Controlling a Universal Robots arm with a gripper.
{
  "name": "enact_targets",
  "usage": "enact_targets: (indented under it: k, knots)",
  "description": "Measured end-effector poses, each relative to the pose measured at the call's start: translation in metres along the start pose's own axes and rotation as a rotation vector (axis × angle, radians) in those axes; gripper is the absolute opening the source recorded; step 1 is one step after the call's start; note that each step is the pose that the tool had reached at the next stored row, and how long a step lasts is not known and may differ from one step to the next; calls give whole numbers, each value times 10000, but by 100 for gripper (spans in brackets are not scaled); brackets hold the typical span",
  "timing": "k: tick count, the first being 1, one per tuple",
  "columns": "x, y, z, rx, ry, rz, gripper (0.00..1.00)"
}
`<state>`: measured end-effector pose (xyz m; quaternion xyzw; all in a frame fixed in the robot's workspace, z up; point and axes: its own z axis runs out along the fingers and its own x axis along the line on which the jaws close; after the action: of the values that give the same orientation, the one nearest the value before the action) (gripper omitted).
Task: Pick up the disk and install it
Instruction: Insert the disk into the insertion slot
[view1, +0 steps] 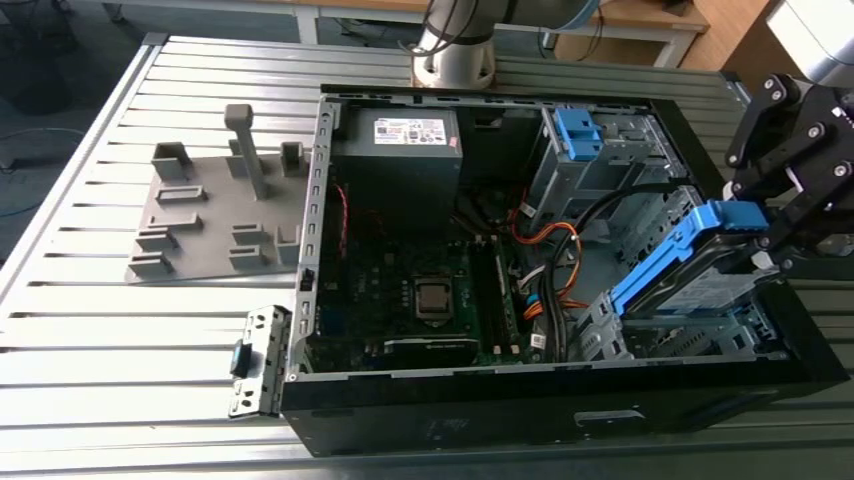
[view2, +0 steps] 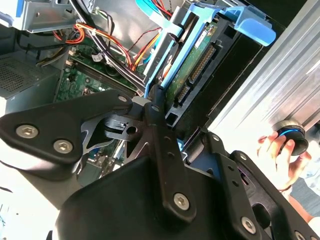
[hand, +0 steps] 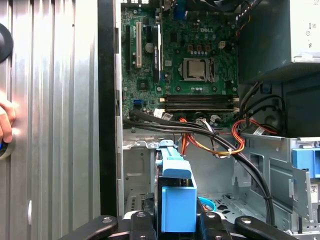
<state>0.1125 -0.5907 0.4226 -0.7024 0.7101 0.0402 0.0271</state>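
Grey fixture plate (view1: 214, 215) lies beside the open computer case (view1: 534, 400), on the exterior view's left. Motherboard (view1: 414, 290) is exposed inside the case. At the case's end on the exterior view's right, the disk (view1: 694, 280) stands tilted, lower end at the case's metal bay. The gripper (view1: 771, 232) hangs above that end, links angled downward, jaws clamped narrow on the disk's upper blue rail. A person's hand (view2: 274, 150) sits just outside the case wall.

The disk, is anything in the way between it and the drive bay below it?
Nothing visible blocks it. The gripper holds the disk tilted, its lower end at the metal bay. The black and orange cables lie beside the bay, on the exterior view's left, apart from the disk.
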Motion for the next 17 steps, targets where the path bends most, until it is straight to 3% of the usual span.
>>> enact_targets:
  k: [17]
  knots:
    - [5, -1, 54, 0, 0, 0, 36]
